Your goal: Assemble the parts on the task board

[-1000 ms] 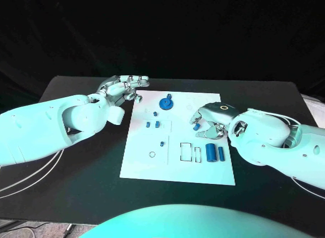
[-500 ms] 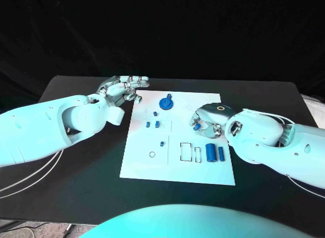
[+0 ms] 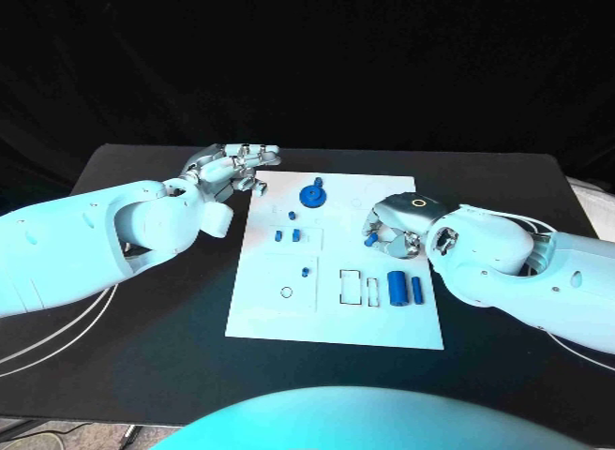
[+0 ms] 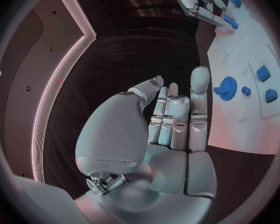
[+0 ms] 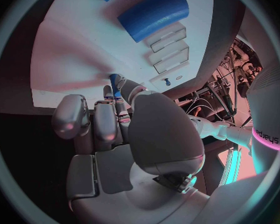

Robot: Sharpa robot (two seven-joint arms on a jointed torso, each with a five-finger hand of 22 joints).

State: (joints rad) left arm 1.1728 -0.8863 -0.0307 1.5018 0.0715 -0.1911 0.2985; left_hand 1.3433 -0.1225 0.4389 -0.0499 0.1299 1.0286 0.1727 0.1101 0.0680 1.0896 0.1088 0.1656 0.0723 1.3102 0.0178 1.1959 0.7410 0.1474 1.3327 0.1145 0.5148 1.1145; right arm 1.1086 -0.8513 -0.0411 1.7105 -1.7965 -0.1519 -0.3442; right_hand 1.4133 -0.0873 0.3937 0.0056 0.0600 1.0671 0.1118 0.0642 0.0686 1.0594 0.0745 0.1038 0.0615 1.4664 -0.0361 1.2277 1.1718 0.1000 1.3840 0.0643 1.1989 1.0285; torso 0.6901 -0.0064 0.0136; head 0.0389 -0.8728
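The white task board lies mid-table. My right hand hovers over the board's right side and pinches a small blue part between thumb and finger; the same blue part shows at the fingertips in the right wrist view. My left hand hangs by the board's far left corner, fingers apart and holding nothing. A blue gear stands on the board's far part. Two blue cylinders lie near the right edge, and small blue pieces sit left of centre.
A small blue peg stands near several outlined slots on the board. The left wrist view shows the gear and the board beyond my left hand. Black table surrounds the board.
My right hand has shifted slightly toward the far side of the board, still pinching the small blue part. The left hand has stayed in place.
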